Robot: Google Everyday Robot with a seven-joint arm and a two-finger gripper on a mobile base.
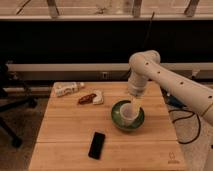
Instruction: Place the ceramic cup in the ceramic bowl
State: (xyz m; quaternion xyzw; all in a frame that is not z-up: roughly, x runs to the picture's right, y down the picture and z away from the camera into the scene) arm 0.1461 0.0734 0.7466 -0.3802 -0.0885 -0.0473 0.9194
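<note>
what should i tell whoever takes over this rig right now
Claw: open and rising above the ceramic bowl and the ceramic cup.
Things: the cup sits inside the green bowl, right of centre on the table.
Done: the cup looks placed in the bowl.
Left: finish lifting the arm clear.
Also on the table: a phone, a white bottle and a snack packet.

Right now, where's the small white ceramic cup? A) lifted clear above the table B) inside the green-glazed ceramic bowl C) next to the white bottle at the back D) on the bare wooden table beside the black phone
B: the small white ceramic cup sits inside the green-glazed ceramic bowl on the wooden table, with the gripper above the cup's rim, far from the black phone and white bottle.
</note>
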